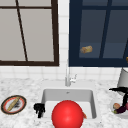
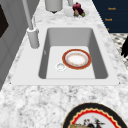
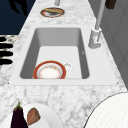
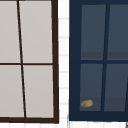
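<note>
- Sink (image 1: pixel 47 96) sits right before me, sunk into the marble tabletop (image 1: pixel 22 85), and a red-rimmed plate (image 2: pixel 76 59) lies flat on its floor just beside the drain (image 2: pixel 60 66).
- In the front view a red ball (image 1: pixel 67 114) looms large at the near edge of the basin.
- My left hand (image 1: pixel 39 109) hangs at the sink's front left corner, fingers curled downward and holding nothing, just beside the red ball but apart from it.
- My right hand (image 1: pixel 122 93) hovers over the tabletop to the right of the sink, fingers stretched out straight, above a white plate (image 1: pixel 113 105) that carries an eggplant (image 3: pixel 18 117) and a small brownish piece of food (image 3: pixel 33 115).
- On the tabletop to the left, well apart from my left hand, a patterned plate (image 1: pixel 13 104) holds a long yellowish piece of food (image 1: pixel 12 104).
- Behind the basin the faucet (image 1: pixel 68 77) stands upright at the middle of the back rim.
- A grey container (image 1: pixel 123 78) stands at the right, behind my right hand.
- Farthest back, a brown-framed wall cabinet is on the left and a dark blue glass-door cabinet (image 1: pixel 100 32) on the right, with a small tan object (image 4: pixel 87 103) behind its glass.
</note>
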